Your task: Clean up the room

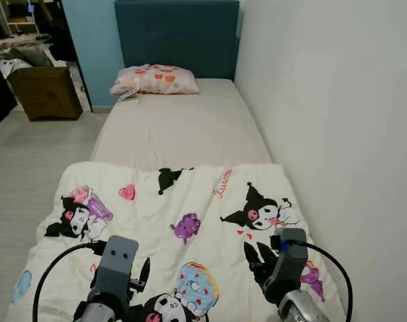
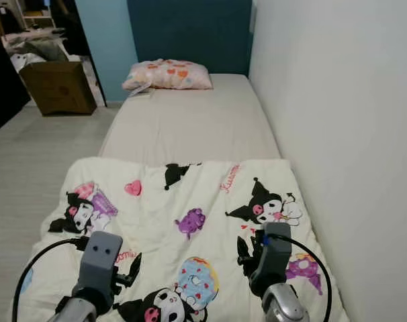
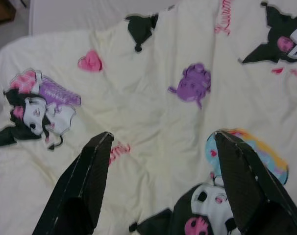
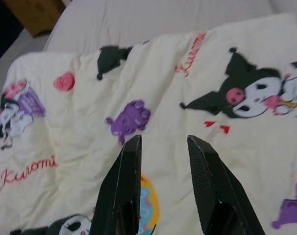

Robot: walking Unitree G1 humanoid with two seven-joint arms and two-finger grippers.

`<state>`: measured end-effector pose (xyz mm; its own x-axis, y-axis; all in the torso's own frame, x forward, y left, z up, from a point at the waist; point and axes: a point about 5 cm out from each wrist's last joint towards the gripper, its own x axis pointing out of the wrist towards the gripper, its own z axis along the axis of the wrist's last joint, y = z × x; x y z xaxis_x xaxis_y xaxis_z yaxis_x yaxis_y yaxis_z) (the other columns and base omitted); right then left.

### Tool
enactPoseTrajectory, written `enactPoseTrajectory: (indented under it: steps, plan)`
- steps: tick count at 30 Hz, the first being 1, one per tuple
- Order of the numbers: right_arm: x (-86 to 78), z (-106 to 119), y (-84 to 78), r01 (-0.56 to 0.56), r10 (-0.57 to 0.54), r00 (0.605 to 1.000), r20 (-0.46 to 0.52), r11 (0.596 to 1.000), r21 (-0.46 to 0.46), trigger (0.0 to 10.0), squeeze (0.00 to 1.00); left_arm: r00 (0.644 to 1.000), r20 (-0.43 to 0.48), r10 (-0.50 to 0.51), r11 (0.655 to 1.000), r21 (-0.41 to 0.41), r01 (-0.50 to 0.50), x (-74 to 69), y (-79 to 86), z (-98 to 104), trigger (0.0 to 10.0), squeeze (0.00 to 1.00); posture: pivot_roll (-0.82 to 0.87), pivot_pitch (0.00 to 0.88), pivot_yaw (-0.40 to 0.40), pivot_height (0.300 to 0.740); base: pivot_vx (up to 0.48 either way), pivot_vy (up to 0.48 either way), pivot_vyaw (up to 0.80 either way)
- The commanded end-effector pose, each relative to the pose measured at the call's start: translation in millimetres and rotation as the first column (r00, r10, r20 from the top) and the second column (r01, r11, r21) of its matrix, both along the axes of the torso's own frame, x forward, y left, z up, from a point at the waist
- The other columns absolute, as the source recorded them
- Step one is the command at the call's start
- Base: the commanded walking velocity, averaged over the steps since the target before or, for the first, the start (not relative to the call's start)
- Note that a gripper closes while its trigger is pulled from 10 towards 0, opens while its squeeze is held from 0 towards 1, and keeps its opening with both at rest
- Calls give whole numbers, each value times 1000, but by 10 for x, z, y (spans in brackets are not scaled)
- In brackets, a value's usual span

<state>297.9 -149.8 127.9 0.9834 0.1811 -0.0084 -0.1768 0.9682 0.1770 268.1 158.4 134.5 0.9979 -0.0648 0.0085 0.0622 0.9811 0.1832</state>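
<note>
Both grippers, left [image 1: 138, 276] and right [image 1: 259, 258], hang open and empty just above the blanket [image 1: 190, 208]; I'd pull its top edge straight ahead toward the pillow [image 1: 155, 79].

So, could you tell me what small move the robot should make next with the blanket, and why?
Probably lower both open end effectors, left and right, onto the blanket and close on its fabric. It covers just the near half of the mattress, well short of the pillow, and neither grips it.
</note>
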Motion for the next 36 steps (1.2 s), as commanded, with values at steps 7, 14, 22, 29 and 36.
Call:
enactPoseTrajectory:
  steps: [7,14,22,29,36]
  plan:
    - [-34,-29,-8,3,-3,1000,-10,1000,6,10000,0,999,-37,26,1000,9,-25,-41,32,-137,10000,0,29,228,-10,740,0,0,0]
    - [-24,-34,3,-5,5,1000,-11,1000,8,10000,0,998,-52,36,999,0,-36,-53,48,-180,10000,0,34,213,-13,740,0,0,0]
    - [-35,-302,62,-23,20,993,-120,999,-22,10000,0,994,-90,55,998,7,-55,-62,69,-298,10000,0,40,189,-20,740,0,0,0]
    - [-60,-419,98,-35,29,987,-159,999,-34,10000,0,991,-115,67,998,-2,-68,-87,60,-385,10000,0,39,176,-24,740,0,0,0]
    - [-54,-430,118,-46,40,986,-159,998,-34,10000,0,991,-120,56,998,-17,-58,-100,26,-390,10000,0,41,174,-22,740,0,0,0]
